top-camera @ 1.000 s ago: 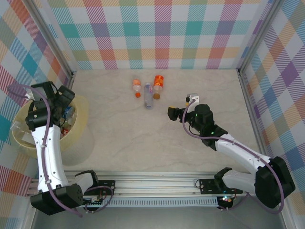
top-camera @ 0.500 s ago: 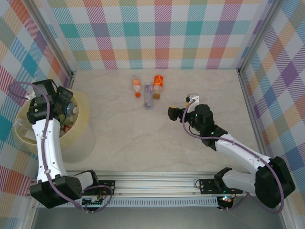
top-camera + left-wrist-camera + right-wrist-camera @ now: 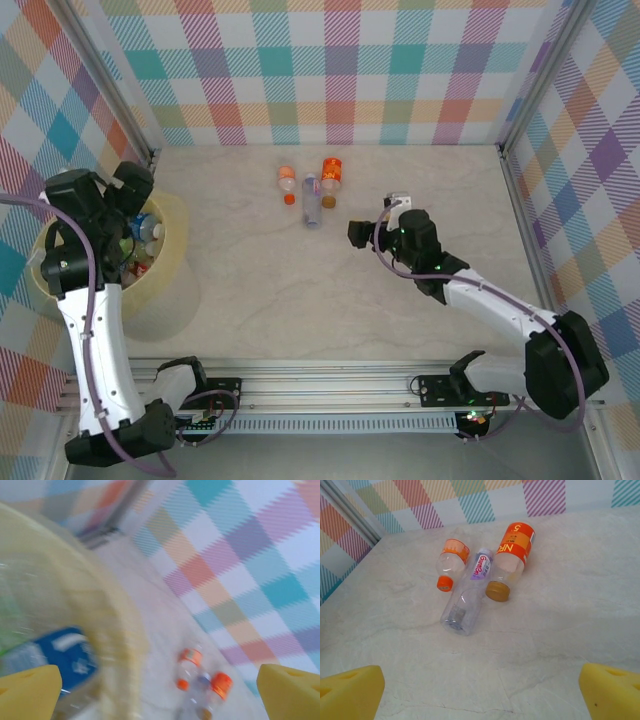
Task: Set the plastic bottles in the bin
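Three plastic bottles lie together at the back middle of the table: a small orange-capped one, a clear purple-labelled one and an orange-labelled one with a gold cap. The pale yellow bin stands at the left with several bottles inside, one blue-labelled. My left gripper hovers open and empty over the bin's far rim. My right gripper is open, just right of the three bottles.
Checked walls close in the table at the back and both sides, with metal posts in the corners. Bare marble tabletop stretches between the bin and the right arm. An aluminium rail runs along the near edge.
My left arm has lifted and swung back from the bin's inside to its far rim; the wrist view is blurred by the motion. My right gripper has edged left toward the three bottles.
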Robot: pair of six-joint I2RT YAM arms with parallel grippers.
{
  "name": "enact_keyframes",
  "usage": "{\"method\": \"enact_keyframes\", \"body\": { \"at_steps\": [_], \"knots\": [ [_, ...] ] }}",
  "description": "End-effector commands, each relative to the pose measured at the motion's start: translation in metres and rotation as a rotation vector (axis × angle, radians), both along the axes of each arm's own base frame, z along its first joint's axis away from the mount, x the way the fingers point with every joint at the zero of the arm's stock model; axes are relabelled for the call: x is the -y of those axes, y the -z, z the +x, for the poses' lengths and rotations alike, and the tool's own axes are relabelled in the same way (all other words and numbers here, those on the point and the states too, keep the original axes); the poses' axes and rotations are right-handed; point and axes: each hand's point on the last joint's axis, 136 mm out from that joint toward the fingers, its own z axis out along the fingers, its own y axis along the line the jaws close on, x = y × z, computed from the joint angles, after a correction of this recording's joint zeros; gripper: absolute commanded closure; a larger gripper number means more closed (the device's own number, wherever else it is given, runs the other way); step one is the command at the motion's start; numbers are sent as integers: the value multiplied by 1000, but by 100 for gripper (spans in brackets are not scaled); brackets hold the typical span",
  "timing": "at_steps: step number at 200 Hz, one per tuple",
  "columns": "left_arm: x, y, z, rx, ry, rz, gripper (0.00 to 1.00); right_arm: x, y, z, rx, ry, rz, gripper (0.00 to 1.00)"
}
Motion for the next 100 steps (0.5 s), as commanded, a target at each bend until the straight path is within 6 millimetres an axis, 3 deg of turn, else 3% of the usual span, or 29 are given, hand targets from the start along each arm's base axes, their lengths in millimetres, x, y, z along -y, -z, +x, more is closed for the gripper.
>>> {"method": "enact_keyframes", "body": {
  "at_steps": [1,13,53,100],
  "knots": [
    [44,-15,15,43,179,22,0,2,-3,11,-56,65,33,0],
    [61,-16,19,39,223,58,0,2,4,14,-91,85,40,0],
    [124,-5,43,27,401,82,0,-26,24,19,-229,-8,39,0],
    [189,25,64,-1,621,22,0,-62,73,42,-484,-30,-8,3]
  ]
}}
